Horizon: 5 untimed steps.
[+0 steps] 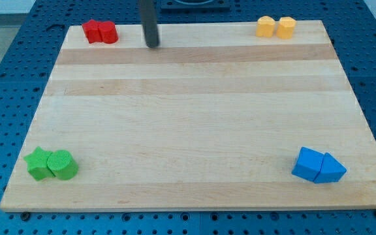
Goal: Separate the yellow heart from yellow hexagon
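Observation:
The yellow heart [265, 27] and the yellow hexagon [286, 27] sit touching side by side at the view's top right of the wooden board [188, 117], the heart on the left. My tip [152, 46] is moving just over the board near the view's top, left of centre. It is far to the left of the yellow pair and just right of the red blocks.
A red star [93, 31] and a red cylinder [109, 32] touch at the top left. A green star [39, 163] and a green cylinder [62, 164] touch at the bottom left. A blue cube [307, 164] and a blue triangle [332, 169] touch at the bottom right.

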Available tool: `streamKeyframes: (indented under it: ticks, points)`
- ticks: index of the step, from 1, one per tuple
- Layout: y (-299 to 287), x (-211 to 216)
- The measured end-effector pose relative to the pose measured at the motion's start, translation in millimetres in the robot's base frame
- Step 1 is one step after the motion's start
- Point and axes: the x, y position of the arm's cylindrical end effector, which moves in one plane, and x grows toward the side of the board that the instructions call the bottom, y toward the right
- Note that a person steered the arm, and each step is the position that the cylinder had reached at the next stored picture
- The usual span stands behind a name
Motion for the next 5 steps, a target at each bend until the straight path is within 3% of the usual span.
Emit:
streamKeyframes:
  ticks: [1, 2, 3, 4, 5]
  points:
    - [89, 67]
    - [214, 94]
    - [329, 85]
    - [372, 61]
    - [372, 61]
